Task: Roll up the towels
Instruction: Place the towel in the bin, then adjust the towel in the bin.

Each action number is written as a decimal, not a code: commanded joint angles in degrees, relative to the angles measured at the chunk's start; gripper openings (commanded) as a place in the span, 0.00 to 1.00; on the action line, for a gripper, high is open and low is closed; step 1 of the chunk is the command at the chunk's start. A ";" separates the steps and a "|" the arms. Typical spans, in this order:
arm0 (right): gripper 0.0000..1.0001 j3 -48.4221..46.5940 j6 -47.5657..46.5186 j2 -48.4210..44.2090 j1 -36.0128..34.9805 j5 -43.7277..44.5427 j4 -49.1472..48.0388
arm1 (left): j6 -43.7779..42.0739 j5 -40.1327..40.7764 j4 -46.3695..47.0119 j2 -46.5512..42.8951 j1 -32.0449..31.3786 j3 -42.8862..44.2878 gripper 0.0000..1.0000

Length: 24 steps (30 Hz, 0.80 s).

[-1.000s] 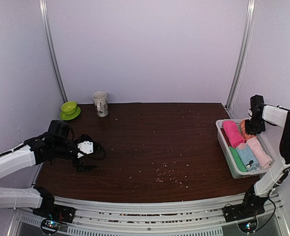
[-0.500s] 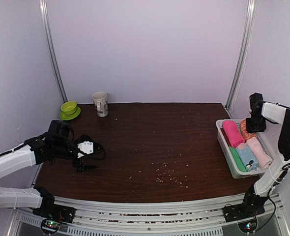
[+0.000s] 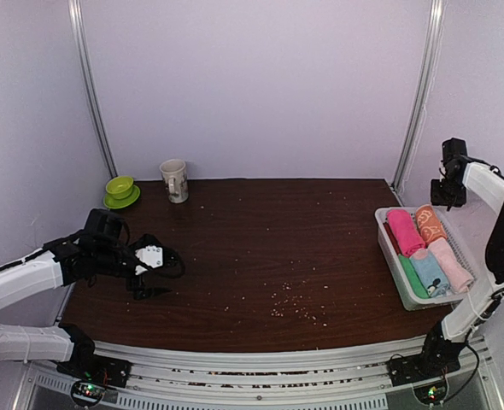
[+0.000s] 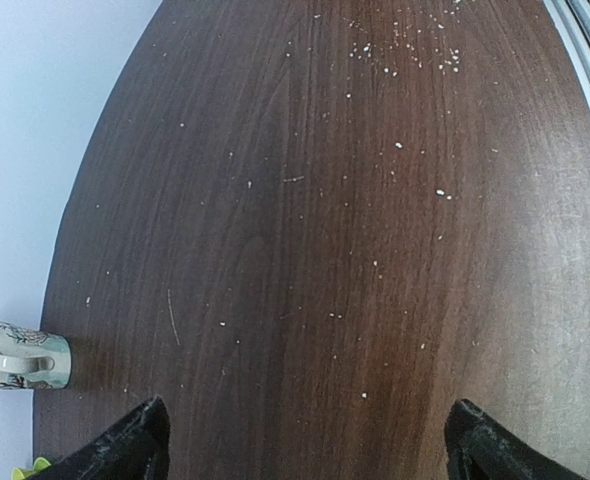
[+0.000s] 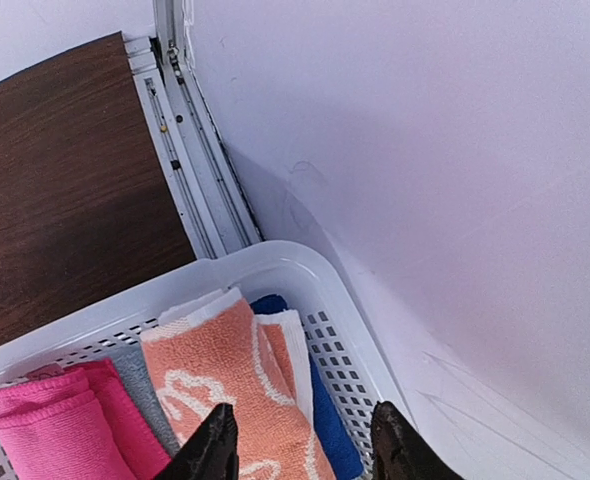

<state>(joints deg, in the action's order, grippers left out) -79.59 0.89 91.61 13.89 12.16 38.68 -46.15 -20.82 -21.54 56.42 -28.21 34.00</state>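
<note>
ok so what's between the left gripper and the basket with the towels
Only bare dark tabletop with scattered white crumbs. The top view shows no other object between the left gripper and the basket.

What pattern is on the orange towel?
White prints on the orange towel, clearest in the right wrist view.
</note>
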 commanded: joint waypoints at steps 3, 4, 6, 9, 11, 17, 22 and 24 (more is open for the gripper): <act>0.46 0.85 1.80 1.79 -0.86 -2.08 -1.27 | 0.30 -0.80 0.18 0.53 0.41 -0.29 0.98; 0.46 1.29 1.94 2.26 -0.94 -2.10 -1.91 | 0.28 -0.73 0.23 0.57 0.38 -0.33 0.98; 0.46 1.74 2.17 3.47 -0.97 -1.82 -2.95 | 0.29 -0.56 0.24 0.68 0.39 -0.34 0.98; 0.46 1.81 2.24 5.96 -1.04 -1.14 -3.91 | 0.41 -0.25 0.43 0.65 0.42 -0.42 0.98; 0.46 1.64 2.12 8.20 -1.06 -0.75 -3.98 | 0.47 0.04 0.56 0.83 0.39 -0.46 0.98; 0.46 2.77 1.86 12.24 -1.06 0.27 -4.83 | 0.72 1.01 0.96 1.56 0.40 -0.41 0.98; 0.51 1.69 1.64 9.06 -1.15 0.72 -4.40 | 1.03 1.75 1.36 1.55 0.37 -0.28 0.98; 0.56 0.04 1.58 7.77 -1.23 0.91 -3.27 | 1.16 2.17 1.51 1.45 0.43 -0.34 0.98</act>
<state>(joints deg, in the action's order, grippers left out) -77.95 1.96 102.32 13.08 11.51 33.65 -45.89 -19.64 -21.47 57.84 -28.21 34.00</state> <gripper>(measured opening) 0.519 0.978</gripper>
